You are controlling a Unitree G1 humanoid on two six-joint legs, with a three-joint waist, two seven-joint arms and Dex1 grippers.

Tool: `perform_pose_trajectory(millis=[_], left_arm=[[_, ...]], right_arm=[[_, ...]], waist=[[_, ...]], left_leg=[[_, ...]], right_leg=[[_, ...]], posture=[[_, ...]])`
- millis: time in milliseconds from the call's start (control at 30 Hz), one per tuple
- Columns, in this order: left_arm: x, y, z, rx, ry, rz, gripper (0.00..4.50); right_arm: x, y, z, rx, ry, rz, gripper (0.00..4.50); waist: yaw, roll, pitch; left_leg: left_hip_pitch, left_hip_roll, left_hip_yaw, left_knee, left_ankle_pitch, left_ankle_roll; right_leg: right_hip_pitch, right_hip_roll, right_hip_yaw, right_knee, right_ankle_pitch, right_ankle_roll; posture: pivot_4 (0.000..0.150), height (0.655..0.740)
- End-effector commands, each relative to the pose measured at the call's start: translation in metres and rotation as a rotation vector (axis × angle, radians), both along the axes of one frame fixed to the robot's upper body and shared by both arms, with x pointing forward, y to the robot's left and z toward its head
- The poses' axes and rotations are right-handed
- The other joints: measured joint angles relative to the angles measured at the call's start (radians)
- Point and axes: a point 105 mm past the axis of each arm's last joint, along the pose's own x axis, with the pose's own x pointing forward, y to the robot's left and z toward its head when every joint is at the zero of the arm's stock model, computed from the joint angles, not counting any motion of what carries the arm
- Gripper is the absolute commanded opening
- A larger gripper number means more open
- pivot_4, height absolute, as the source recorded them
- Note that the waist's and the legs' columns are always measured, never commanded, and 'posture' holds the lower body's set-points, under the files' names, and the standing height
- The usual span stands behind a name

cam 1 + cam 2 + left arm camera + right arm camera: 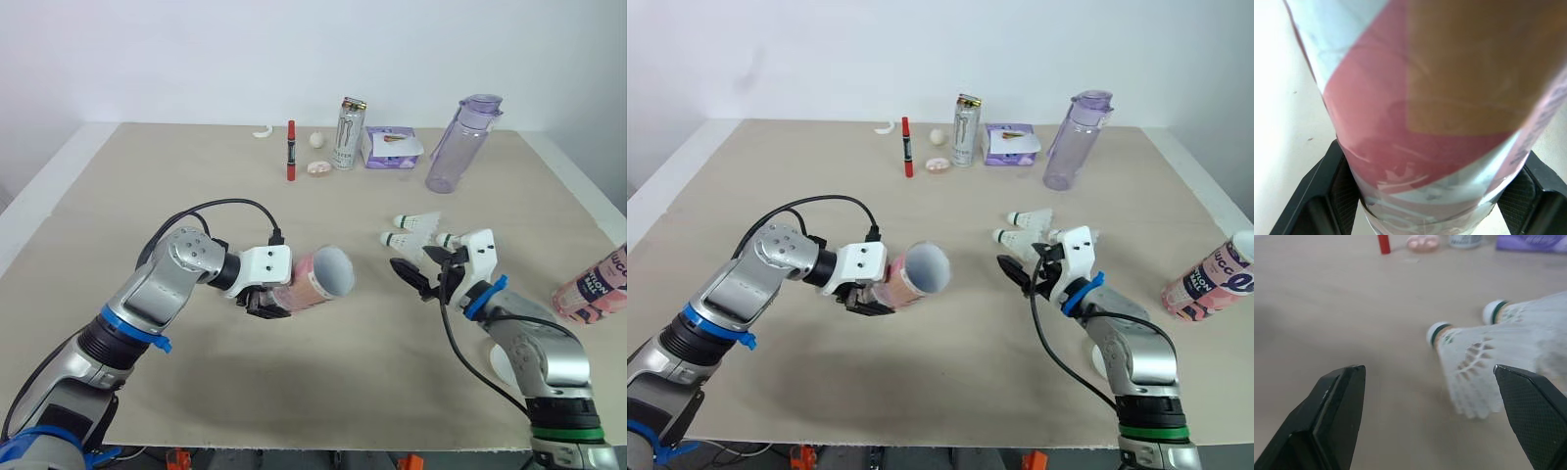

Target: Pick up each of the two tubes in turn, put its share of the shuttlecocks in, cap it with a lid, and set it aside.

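My left gripper (266,300) is shut on a pink and white tube (318,277), held lying above the table with its open mouth turned toward the right. In the left wrist view the tube (1440,122) sits between both fingers (1327,196). My right gripper (419,274) is open just in front of the white shuttlecocks (411,231), with nothing between its fingers. In the right wrist view two shuttlecocks (1469,367) lie just ahead of the open fingers (1339,401). A second pink tube (593,284) stands at the table's right edge.
At the back stand a drink can (348,133), a purple bottle (458,145) and a purple packet (392,147). A red marker (291,150), a small white ball (316,139) and a pink item (319,168) lie near them. A white disc (500,367) lies under my right arm.
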Motion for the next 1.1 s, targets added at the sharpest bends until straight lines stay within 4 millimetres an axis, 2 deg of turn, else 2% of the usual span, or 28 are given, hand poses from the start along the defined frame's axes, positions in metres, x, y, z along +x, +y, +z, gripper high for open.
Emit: perform_pose_trajectory(millis=[33, 200, 300, 333, 467, 500, 533, 567, 667, 833, 900, 967, 1100], left_arm=[[-0.008, 0.001, -0.009, 0.034, 0.042, -0.007, 3.47], [-0.009, 0.000, -0.009, 0.033, 0.044, 0.000, 3.47], [-0.009, 0.000, -0.009, 0.032, 0.044, 0.004, 3.46], [-0.009, 0.001, -0.009, 0.033, 0.044, 0.006, 3.46], [-0.008, 0.002, -0.010, 0.036, 0.042, 0.013, 3.46], [-0.008, 0.002, -0.010, 0.035, 0.041, 0.015, 3.46], [-0.007, 0.002, -0.010, 0.036, 0.040, 0.016, 3.46], [-0.007, 0.002, -0.010, 0.036, 0.039, 0.017, 3.46], [-0.006, 0.002, -0.011, 0.034, 0.040, 0.019, 3.46], [-0.006, 0.002, -0.011, 0.033, 0.054, 0.021, 3.46], [-0.006, 0.002, -0.012, 0.027, 0.070, 0.026, 3.46], [-0.006, 0.003, -0.011, 0.024, 0.080, 0.029, 3.46], [-0.009, 0.002, -0.010, 0.009, 0.141, 0.039, 3.46]], right_arm=[[0.008, 0.004, 0.010, 0.011, -0.021, 0.009, 4.50], [0.019, 0.005, 0.010, 0.042, -0.005, -0.016, 4.50], [0.024, 0.006, 0.008, 0.040, 0.003, -0.024, 3.13], [0.025, 0.007, 0.008, 0.041, 0.005, -0.022, 2.40], [0.030, 0.007, 0.004, 0.048, 0.020, -0.028, 0.89], [0.031, 0.008, 0.004, 0.051, 0.021, -0.027, 0.76], [0.032, 0.010, 0.005, 0.048, 0.016, -0.017, 0.23], [0.032, 0.012, 0.005, 0.046, 0.012, -0.010, 0.02], [0.032, 0.016, 0.010, 0.046, -0.013, 0.009, 0.02], [0.011, 0.026, 0.052, -0.093, -0.225, 0.134, 0.02], [-0.005, 0.032, 0.073, -0.248, -0.360, 0.234, 0.02], [-0.017, 0.037, 0.084, -0.357, -0.450, 0.313, 0.02], [-0.066, 0.058, 0.115, -0.721, -0.700, 0.663, 0.02]], waist=[[0.000, 0.000, 0.000], [-0.002, 0.000, 0.000], [-0.002, 0.000, 0.000], [-0.002, 0.000, 0.000], [-0.002, 0.000, 0.000], [-0.002, 0.000, 0.000], [-0.003, 0.000, 0.000], [-0.003, 0.000, 0.000], [-0.006, 0.000, 0.000], [-0.007, 0.002, 0.001], [-0.006, 0.002, 0.001], [-0.007, 0.002, 0.001], [-0.007, 0.003, 0.002]], left_leg=[[0.000, 0.000, 0.000, 0.000, 0.000, 0.000], [0.000, 0.000, 0.000, 0.000, 0.000, 0.000], [0.000, 0.000, 0.000, -0.001, 0.000, 0.000], [0.000, 0.000, 0.000, -0.001, 0.000, 0.000], [0.000, 0.000, 0.000, -0.001, 0.000, 0.000], [0.000, 0.000, 0.000, -0.001, 0.000, 0.000], [0.000, 0.000, 0.000, -0.001, 0.000, 0.000], [0.000, 0.000, 0.000, -0.001, 0.000, 0.000], [0.000, 0.000, 0.000, -0.001, 0.000, 0.000], [-0.001, 0.000, 0.000, -0.001, 0.000, 0.000], [-0.001, -0.001, -0.001, -0.001, 0.000, 0.000], [-0.001, -0.001, -0.001, -0.001, 0.000, 0.000], [0.000, -0.002, -0.001, -0.002, 0.000, 0.000]], right_leg=[[0.000, 0.000, 0.000, 0.000, 0.000, 0.000], [0.000, 0.001, 0.000, 0.000, 0.001, 0.002], [-0.001, 0.001, 0.000, 0.000, 0.001, 0.003], [0.000, 0.001, 0.000, 0.000, 0.001, 0.003], [0.000, 0.001, 0.000, 0.000, 0.000, 0.004], [0.000, 0.001, 0.000, 0.000, 0.000, 0.004], [0.000, 0.001, 0.000, 0.000, 0.000, 0.004], [-0.001, 0.001, 0.000, 0.000, 0.001, 0.004], [0.000, 0.001, 0.000, 0.000, 0.001, 0.003], [0.000, 0.001, 0.001, 0.000, 0.000, 0.004], [0.000, 0.001, 0.001, 0.000, 0.000, 0.005], [0.000, 0.001, 0.002, 0.000, -0.001, 0.005], [0.000, 0.001, 0.002, 0.000, -0.001, 0.005]], posture=[[0.150, 0.7400], [0.150, 0.7400], [0.150, 0.7400], [0.150, 0.7400], [0.150, 0.7400], [0.150, 0.7400], [0.150, 0.7400], [0.150, 0.7400], [0.150, 0.7400], [0.150, 0.7400], [0.150, 0.7400], [0.150, 0.7400], [0.150, 0.7400]])
